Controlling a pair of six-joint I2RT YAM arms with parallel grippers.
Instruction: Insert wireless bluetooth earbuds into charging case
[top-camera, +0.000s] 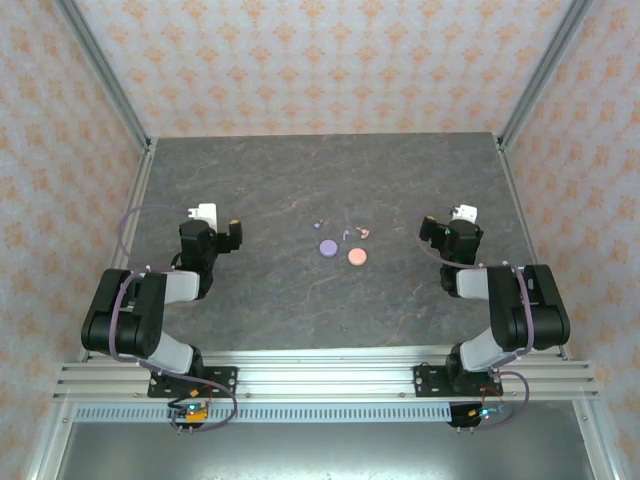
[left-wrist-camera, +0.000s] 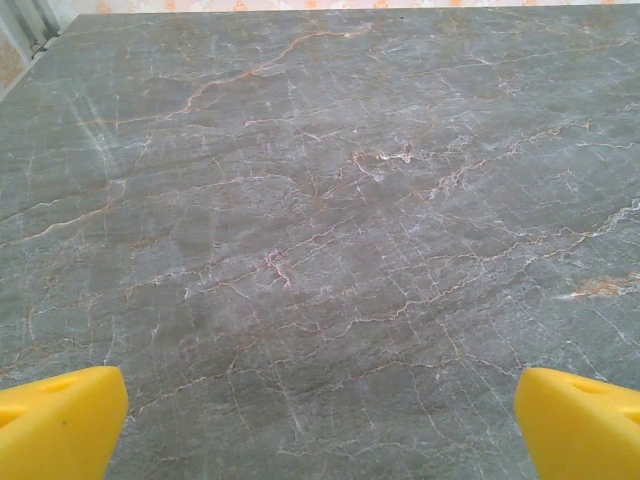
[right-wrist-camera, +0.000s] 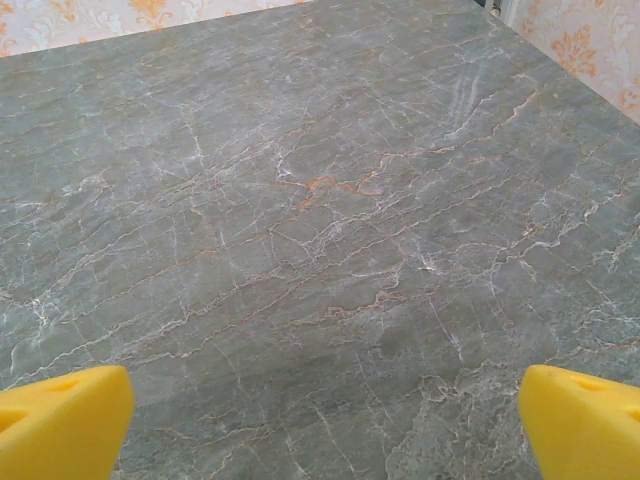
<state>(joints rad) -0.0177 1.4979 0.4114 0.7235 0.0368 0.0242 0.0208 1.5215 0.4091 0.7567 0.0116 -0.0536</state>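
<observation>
Left gripper (left-wrist-camera: 320, 425): yellow fingertips spread wide at the lower corners of its wrist view, nothing between them, over bare marbled table (left-wrist-camera: 320, 200)
Right gripper (right-wrist-camera: 325, 425): fingertips equally wide apart, holding nothing
Earbuds (top-camera: 346, 234): tiny purple and peach pieces lying loose near the table's middle, between the two arms
Purple disc (top-camera: 327, 248): flat, just on the near side of the earbuds
Peach disc (top-camera: 357, 257): just right of the purple disc, not touching it
</observation>
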